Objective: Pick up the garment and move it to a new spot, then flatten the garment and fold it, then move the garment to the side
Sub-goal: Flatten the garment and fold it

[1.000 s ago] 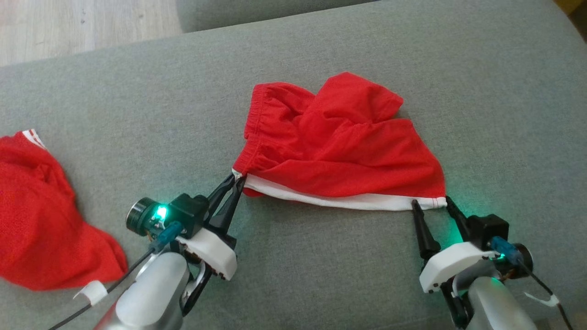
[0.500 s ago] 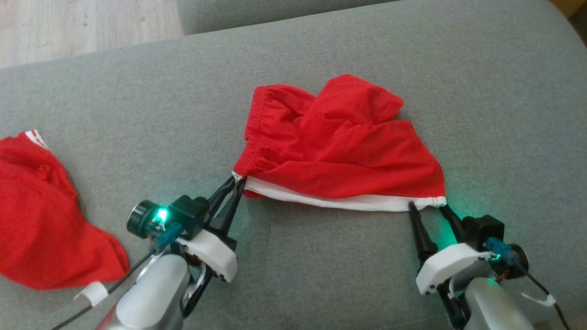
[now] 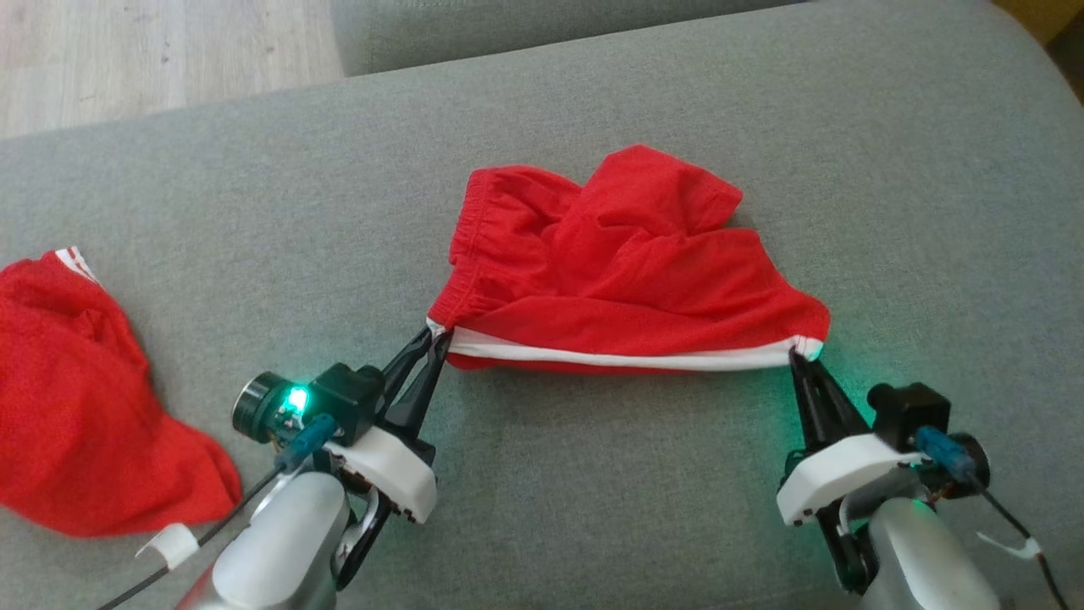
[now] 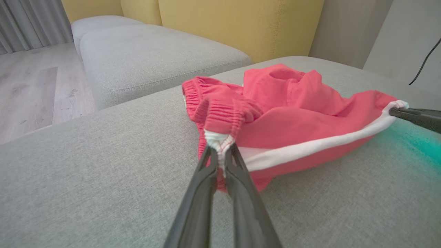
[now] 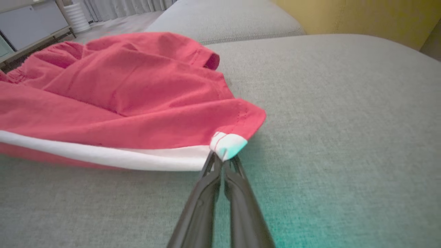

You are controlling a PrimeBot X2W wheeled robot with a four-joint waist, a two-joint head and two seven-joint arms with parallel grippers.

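Gripping opposite ends of one white-striped side edge, both arms hold the red shorts (image 3: 627, 271) on the grey sofa cushion (image 3: 593, 508). The left gripper (image 3: 435, 335) has its fingers pinched narrow on the white corner at the elastic waistband end. The right gripper (image 3: 798, 357) has its fingers pinched together on the white corner at the leg-hem end. The white stripe (image 3: 618, 360) runs nearly straight between the two pinch points; it marks the garment's long axis, lying left to right across the robot's front. The bulk of the fabric lies beyond the fingertips, away from the robot, rumpled, with one leg folded over on the far side. Neither arm is nearer — each sits at its own corner. Judgement: the pick-up grasp is in place and the lift to a new spot comes next. Both arms should rise together and keep their spacing, otherwise the stripe slackens or a corner may slip out. A second red garment (image 3: 76, 407) lies well apart at the left on the same cushion — keep the carry path away from it. No container is involved; the cushion bears both garments.
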